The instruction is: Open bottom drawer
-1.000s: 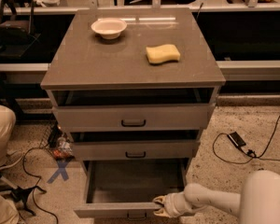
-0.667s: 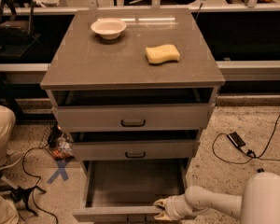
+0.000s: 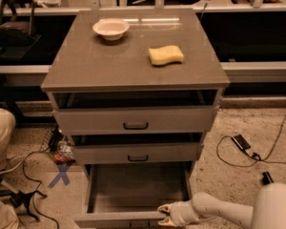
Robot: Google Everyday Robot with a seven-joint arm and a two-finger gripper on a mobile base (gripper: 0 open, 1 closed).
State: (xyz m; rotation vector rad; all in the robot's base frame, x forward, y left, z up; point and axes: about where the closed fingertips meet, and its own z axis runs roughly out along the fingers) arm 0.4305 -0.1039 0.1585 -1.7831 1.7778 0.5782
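Camera view: jaws clamping bottom drawer point(image 3: 115, 219)

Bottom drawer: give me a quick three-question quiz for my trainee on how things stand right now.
1. True or false: the bottom drawer is pulled well out of the cabinet.
2. Where is the gripper? A, at the top drawer's handle. B, at the right end of the bottom drawer's front. C, at the middle drawer's handle.
3. Which two things sit on the cabinet top?

Key:
1. True.
2. B.
3. A white bowl and a yellow sponge.
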